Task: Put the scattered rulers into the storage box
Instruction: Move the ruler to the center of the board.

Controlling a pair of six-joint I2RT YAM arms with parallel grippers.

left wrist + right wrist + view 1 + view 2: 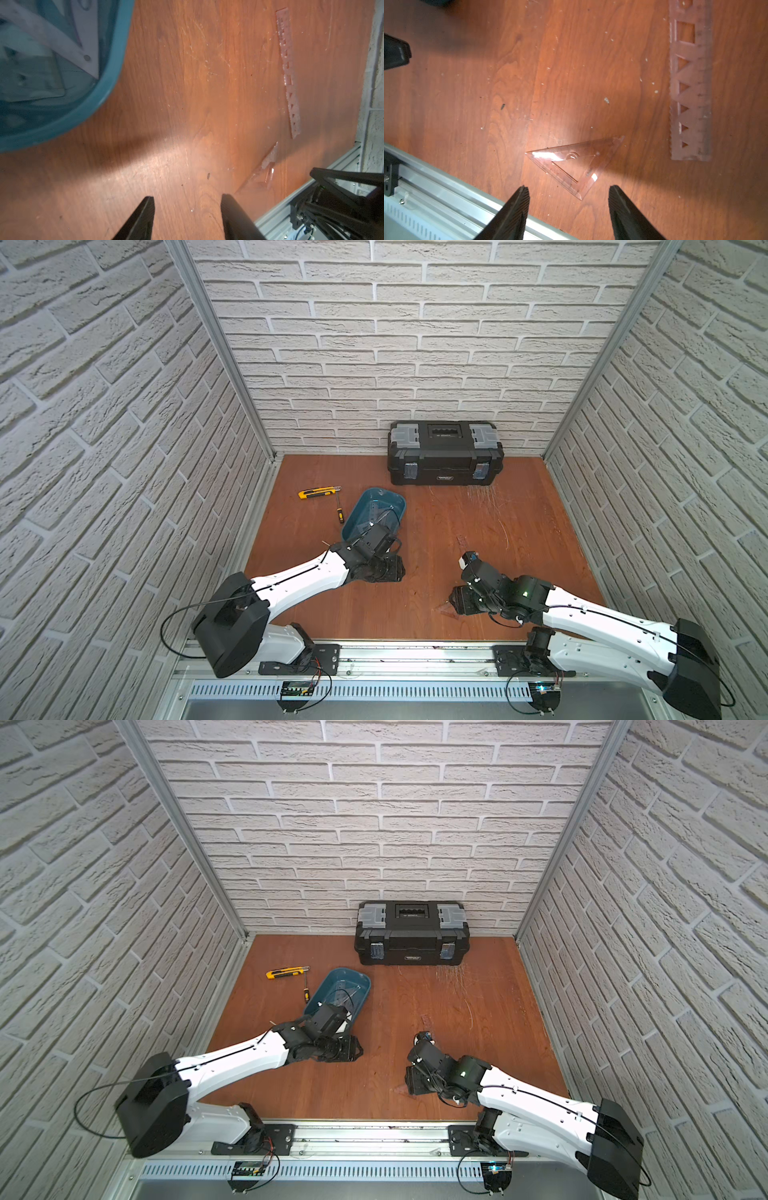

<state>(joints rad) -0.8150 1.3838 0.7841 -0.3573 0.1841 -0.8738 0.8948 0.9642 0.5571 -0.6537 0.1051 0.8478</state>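
R gripper (569, 209) open, empty; clear set square (572, 168) lies flat just ahead of its tips, near table (415, 614) front edge. Next to it, straight ruler (690, 93), long axis front-to-back. L gripper (187, 214) also open/empty by storage box (112, 83), so R is nearer.

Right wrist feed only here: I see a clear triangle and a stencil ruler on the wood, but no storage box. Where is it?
Observer: The storage box sits on the robot's left half of the table, beyond the left arm, which covers its near end in both top views.
Operator: Anything in it yet?
Observer: Yes. The left wrist view shows a purplish set square lying inside it.
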